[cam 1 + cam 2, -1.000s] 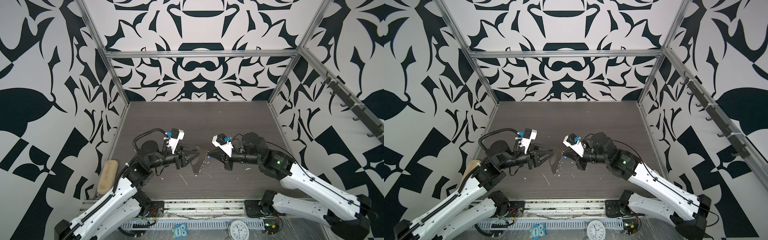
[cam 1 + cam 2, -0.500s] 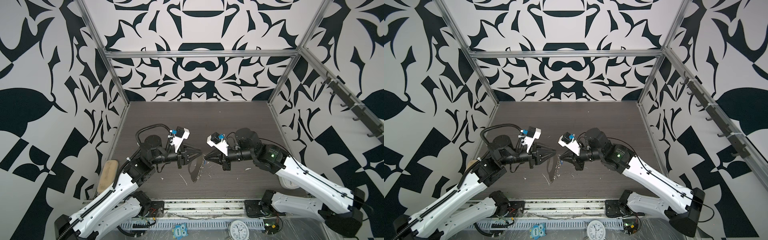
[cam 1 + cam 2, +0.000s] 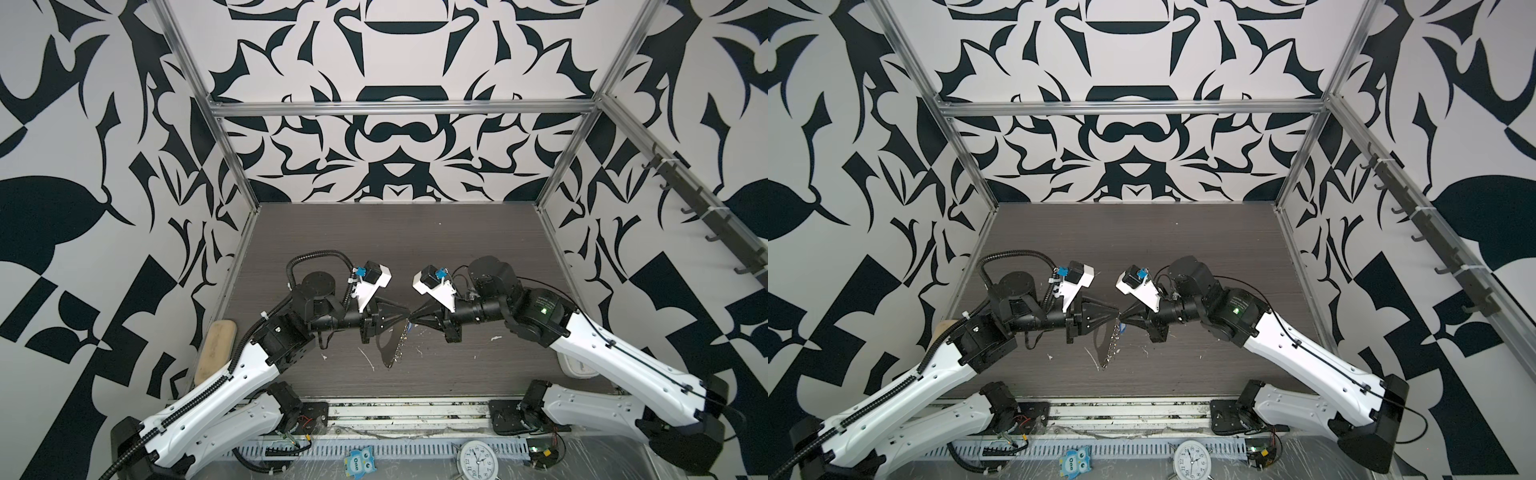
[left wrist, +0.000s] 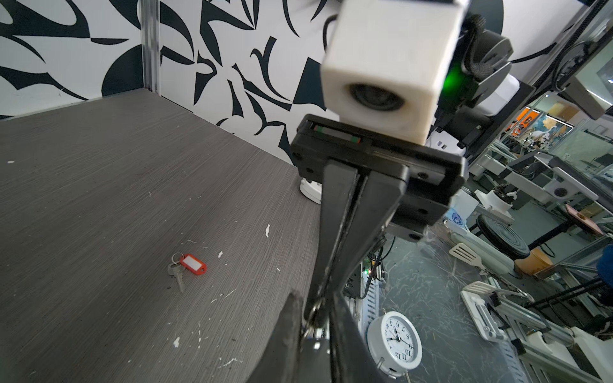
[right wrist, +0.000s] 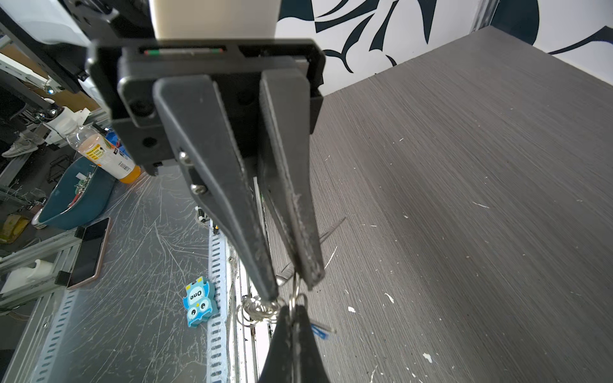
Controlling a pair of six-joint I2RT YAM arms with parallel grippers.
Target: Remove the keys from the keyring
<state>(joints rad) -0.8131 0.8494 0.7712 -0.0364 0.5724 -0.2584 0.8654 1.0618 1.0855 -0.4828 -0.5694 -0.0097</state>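
Silver D-shaped flat metal keyring plate [image 3: 387, 348] hangs under the spot where both grippers meet tip to tip, over the front middle of the dark grey wood-grain table [image 3: 374, 249]. A row of small rings runs down its straight edge. Can't tell if its lower end touches the table. Blue oblong plastic key tag [image 3: 1122, 328] dangles at the top of that row, just beside the tips, on the right-arm side. Right gripper [image 3: 415, 322]: black fingers pressed together, pinching a small silver ring [image 5: 295, 298] at the tips. Can't tell whether that ring belongs to the tag or to the plate's row. Left gripper [image 3: 406, 320]: the right wrist view shows its fingers [image 5: 308, 265] a narrow gap apart with that same ring in the gap; can't tell whether they actually bite it. Red oblong plastic key tag [image 4: 193, 264], white label window up, lies flat on the table with a silver key [image 4: 177, 278] on its ring, well apart from both grippers. White round clock [image 3: 475, 457] and blue owl figure [image 3: 358, 461] sit on the front ledge, off the table
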